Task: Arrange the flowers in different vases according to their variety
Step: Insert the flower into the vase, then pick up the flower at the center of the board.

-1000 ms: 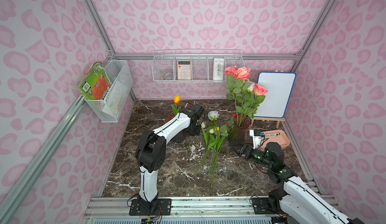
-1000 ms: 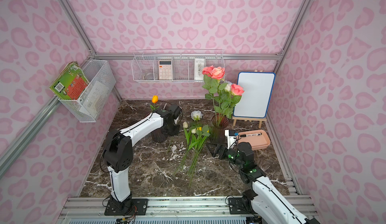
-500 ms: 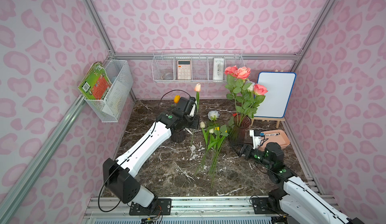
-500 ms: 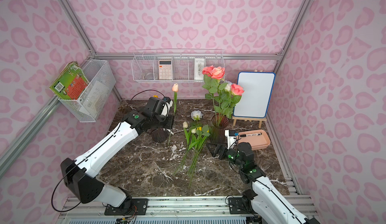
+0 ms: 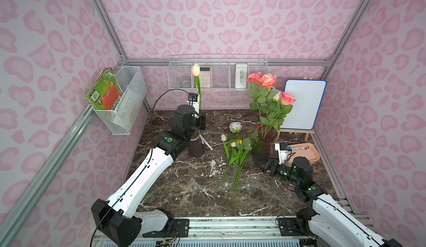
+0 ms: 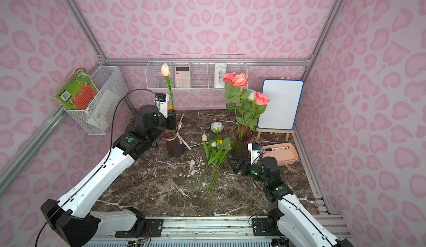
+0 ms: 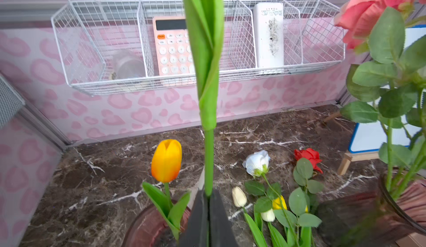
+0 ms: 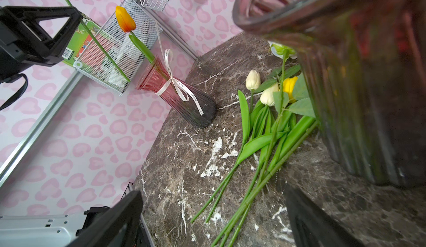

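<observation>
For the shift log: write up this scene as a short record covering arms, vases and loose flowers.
left gripper: shut on pale pink tulip, stem upright over ribbon vase
right gripper: open, beside plain vase
ribbon vase: one orange tulip
plain vase: roses, mostly pink
loose on table: white rose, red rose, cream tulips, yellow tulip
task: unfinished

Loose flowers (image 5: 237, 156) between vases (image 5: 262, 145)

Ribbed glass vases (image 6: 174, 146) look glossy, translucent; the surface (image 6: 161, 183) is polished dark marble; wall baskets (image 6: 200, 77) are white wire.
</observation>
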`<act>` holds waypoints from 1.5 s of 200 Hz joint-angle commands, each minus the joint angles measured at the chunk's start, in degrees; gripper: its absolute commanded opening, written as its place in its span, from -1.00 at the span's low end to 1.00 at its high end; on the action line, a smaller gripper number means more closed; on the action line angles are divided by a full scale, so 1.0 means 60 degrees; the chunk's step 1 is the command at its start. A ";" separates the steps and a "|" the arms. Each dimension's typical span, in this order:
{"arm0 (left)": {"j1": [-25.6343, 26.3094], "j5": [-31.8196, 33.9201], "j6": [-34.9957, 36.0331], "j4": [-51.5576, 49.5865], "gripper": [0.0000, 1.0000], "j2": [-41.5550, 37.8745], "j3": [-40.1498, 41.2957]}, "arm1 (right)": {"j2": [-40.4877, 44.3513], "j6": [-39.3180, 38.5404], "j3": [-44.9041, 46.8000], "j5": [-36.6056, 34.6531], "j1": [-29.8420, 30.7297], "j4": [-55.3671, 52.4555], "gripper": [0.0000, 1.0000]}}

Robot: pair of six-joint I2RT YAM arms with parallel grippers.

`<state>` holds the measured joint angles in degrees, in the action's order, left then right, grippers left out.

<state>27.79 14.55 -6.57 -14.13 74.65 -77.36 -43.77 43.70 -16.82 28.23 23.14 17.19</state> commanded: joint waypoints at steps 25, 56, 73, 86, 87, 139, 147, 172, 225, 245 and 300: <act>-0.0421 0.0732 0.0954 0.1586 -1.00 0.0404 0.0052 | 0.0312 -0.0106 0.0005 0.0012 -0.0002 0.0026 0.98; -0.0706 0.0686 0.1183 0.2578 -1.00 0.0404 0.0633 | 0.0406 -0.0147 0.0005 -0.0037 -0.0003 -0.0063 0.98; -0.0845 0.0623 0.1124 0.2925 -1.00 0.0405 0.0952 | 0.0366 -0.0150 -0.0017 -0.0012 -0.0011 -0.0061 0.98; -0.0878 0.0650 0.1039 0.3106 -1.00 0.0377 0.1249 | 0.0337 -0.0148 -0.0025 0.0024 -0.0004 -0.0055 0.98; -0.0887 0.0651 0.1045 0.3126 -1.00 0.0376 0.1271 | 0.0337 -0.0149 -0.0024 0.0018 -0.0004 -0.0054 0.98; -0.0907 0.0894 0.0280 0.3005 -0.91 -0.0041 0.2176 | 0.0005 -0.0092 -0.0017 0.0092 -0.0003 0.0224 0.98; -0.0902 0.0941 0.0145 0.2897 -0.69 -0.0152 0.2304 | -0.0058 -0.0059 -0.0009 0.0152 -0.0003 0.0294 0.98; -0.0898 0.0814 -0.0365 0.1869 -0.24 -0.0475 0.2249 | -0.0210 -0.0004 -0.0008 0.0150 -0.0004 0.0405 0.98; -0.0882 -0.0158 -0.1270 -0.0408 0.26 -0.1234 0.1691 | -0.0675 0.0183 -0.0198 0.0197 0.0111 0.0642 0.98; -0.0879 -0.0175 -0.1714 -0.1106 0.46 -0.1532 0.1663 | -0.0830 0.0187 -0.0301 0.0155 0.0272 0.0636 0.98; -0.0387 -0.0799 -0.2392 -0.2428 0.88 -0.2433 0.1728 | -0.1039 0.0159 -0.0507 0.0018 0.0502 0.0578 0.98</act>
<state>23.77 11.57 -18.46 -23.62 62.17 -67.16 -49.65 44.75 -18.87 28.93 25.74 19.57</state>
